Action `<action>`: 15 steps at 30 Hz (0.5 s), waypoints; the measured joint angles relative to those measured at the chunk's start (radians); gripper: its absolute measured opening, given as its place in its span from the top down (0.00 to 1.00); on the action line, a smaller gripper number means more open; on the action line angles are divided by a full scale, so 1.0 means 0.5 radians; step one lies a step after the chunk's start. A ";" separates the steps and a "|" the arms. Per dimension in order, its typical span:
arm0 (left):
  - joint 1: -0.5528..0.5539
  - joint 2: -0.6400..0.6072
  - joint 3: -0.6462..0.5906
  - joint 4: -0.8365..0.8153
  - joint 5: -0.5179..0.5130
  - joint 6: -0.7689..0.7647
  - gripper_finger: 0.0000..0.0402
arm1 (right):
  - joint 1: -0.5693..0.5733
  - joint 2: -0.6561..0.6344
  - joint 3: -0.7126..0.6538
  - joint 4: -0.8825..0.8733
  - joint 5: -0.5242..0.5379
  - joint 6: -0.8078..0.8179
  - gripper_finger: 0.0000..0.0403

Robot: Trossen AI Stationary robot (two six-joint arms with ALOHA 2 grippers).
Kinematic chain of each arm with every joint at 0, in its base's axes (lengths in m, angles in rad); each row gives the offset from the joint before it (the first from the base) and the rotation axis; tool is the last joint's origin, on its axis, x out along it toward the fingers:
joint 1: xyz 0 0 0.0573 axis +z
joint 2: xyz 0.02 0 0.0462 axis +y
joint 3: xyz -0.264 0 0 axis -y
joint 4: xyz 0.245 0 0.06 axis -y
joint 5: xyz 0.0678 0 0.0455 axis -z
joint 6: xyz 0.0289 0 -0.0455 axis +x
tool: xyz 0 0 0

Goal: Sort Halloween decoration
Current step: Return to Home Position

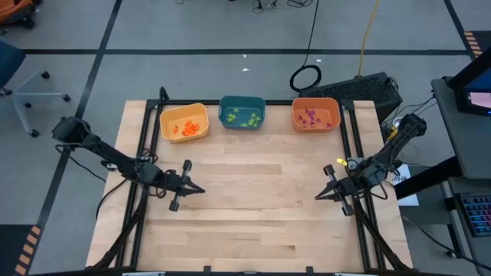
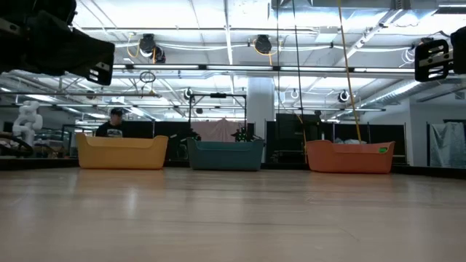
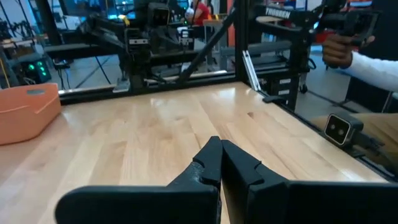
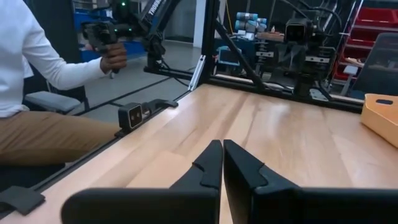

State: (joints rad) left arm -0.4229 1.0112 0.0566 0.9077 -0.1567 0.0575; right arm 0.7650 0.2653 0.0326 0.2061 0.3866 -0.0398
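Halloween decoration (image 1: 245, 119) sorted in bins (image 1: 164, 116); L gripper (image 1: 203, 191), R gripper (image 1: 316, 198) over table (image 1: 253, 226), both fingers (image 3: 208, 163) together.

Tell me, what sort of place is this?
Likely a robotics lab: a left arm and right arm mounted at a wooden table, a person gripping a handle beside it, and an open ceiling of pipes and lights.

The left arm (image 1: 107, 156) stretches in low from its side, the left gripper (image 1: 196, 188) aimed at the centre; the right arm (image 1: 387, 153) mirrors it, the right gripper (image 1: 321, 196) facing the left one, the two well apart. The left fingers (image 3: 208, 167) are pressed together at the tips; the right fingers (image 4: 208, 167) likewise.
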 joint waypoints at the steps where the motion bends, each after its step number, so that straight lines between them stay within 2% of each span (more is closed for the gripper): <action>1: 0.000 -0.040 -0.023 -0.004 0.000 0.000 0.98 | 0.000 -0.034 0.000 -0.035 0.000 -0.004 1.00; 8: 0.000 -0.253 -0.100 -0.046 -0.002 0.007 0.98 | 0.000 -0.295 -0.002 -0.196 0.000 -0.133 1.00; 11: 0.000 -0.328 -0.100 -0.174 -0.002 0.030 0.98 | 0.000 -0.411 -0.004 -0.249 -0.004 -0.189 1.00; 15: 0.020 -0.427 -0.101 -0.286 -0.003 0.069 0.98 | -0.028 -0.530 -0.004 -0.285 -0.135 -0.285 1.00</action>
State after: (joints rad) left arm -0.4130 0.7979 0.0063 0.7647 -0.1581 0.0922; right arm 0.7510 0.0001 0.0307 0.0637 0.3189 -0.1825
